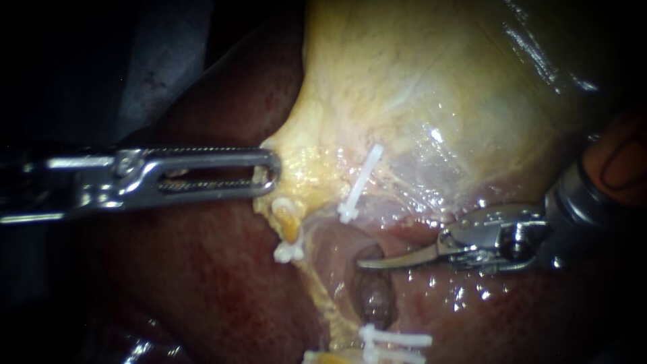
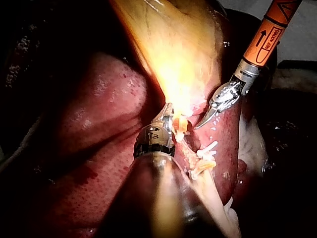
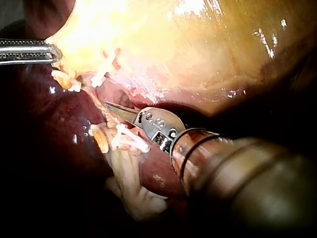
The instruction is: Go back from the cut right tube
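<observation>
Since the cut right tube [image 1: 374, 300] already lies parted, we reckon we're on the back-off step. Our left instrument [image 1: 273, 170] is clamped on the gallbladder [image 1: 418, 87] edge. The tube's dark stump sits between a white clip [image 1: 360, 180] and the paired clips [image 1: 394, 339]. Our right instrument [image 1: 377, 261], blades together and empty, sits beside it; next it needs a straight pull-out along its shaft.

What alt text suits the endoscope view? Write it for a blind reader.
The right instrument, jaws shut, lies over the liver with its tip between white clips. The left instrument grips the pale gallbladder by its edge.
</observation>
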Controlling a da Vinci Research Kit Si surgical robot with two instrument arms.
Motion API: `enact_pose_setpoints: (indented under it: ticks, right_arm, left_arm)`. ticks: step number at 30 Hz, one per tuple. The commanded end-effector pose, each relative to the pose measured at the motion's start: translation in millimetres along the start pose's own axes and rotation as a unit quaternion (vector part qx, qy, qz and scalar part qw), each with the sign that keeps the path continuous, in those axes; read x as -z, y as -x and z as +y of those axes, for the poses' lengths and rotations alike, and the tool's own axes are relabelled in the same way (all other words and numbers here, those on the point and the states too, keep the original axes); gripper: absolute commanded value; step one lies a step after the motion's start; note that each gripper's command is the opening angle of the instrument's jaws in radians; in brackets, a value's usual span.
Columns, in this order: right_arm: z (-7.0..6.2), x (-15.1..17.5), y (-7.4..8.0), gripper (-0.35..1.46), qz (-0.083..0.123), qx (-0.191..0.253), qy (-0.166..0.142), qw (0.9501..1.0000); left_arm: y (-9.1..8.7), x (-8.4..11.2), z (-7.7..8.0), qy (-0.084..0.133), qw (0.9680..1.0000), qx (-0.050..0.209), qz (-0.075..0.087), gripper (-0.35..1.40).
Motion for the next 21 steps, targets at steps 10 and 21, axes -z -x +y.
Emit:
enact_pose_setpoints:
  ticks: [10,21]
  right_arm:
    - [0.0,0.0,0.0,-0.35,0.001,0.0,-0.001,1.0]
    - [-0.1,0.0,0.0,0.14,0.026,0.002,-0.011,0.9996]
  left_arm:
    - [0.0,0.0,0.0,0.0,1.0,0.0,0.0,-0.35]
    - [0.0,0.0,0.0,0.0,1.0,0.0,0.0,-0.35]
